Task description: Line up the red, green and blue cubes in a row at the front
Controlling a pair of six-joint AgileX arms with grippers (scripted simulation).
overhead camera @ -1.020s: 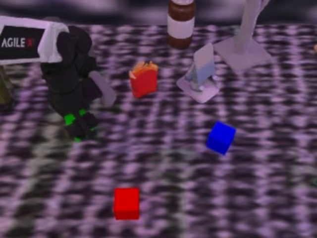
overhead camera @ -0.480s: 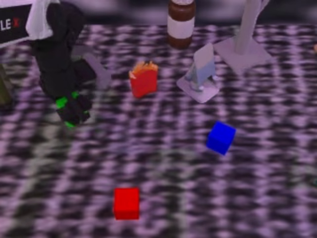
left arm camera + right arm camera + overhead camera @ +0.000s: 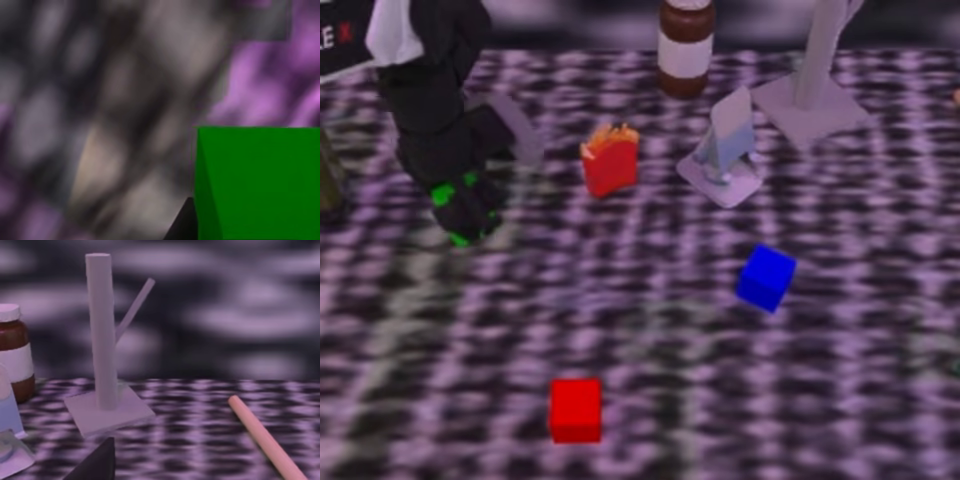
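Note:
Near the front, left of centre, the red cube (image 3: 575, 409) rests on the purple patterned cloth. The blue cube (image 3: 766, 278) sits right of centre, turned a little. At the back left my left gripper (image 3: 463, 212) is shut on the green cube (image 3: 442, 193), of which only slivers show between the black fingers. In the left wrist view the green cube (image 3: 257, 182) fills the lower right, with a dark finger (image 3: 182, 226) against its side. My right arm is outside the top view. Its gripper (image 3: 142, 472) is open and holds nothing; one dark finger (image 3: 102, 462) shows.
A red carton with a jagged orange top (image 3: 610, 158) stands at the back, behind the red cube. A brown jar (image 3: 685, 45), a pale stand on a square base (image 3: 810, 95) and a small grey-blue object on a plate (image 3: 725, 145) line the back. A pink rod (image 3: 265, 440) lies at far right.
My left arm has drawn towards the back and slightly left with the green cube still in its grip. The red and blue cubes have not moved.

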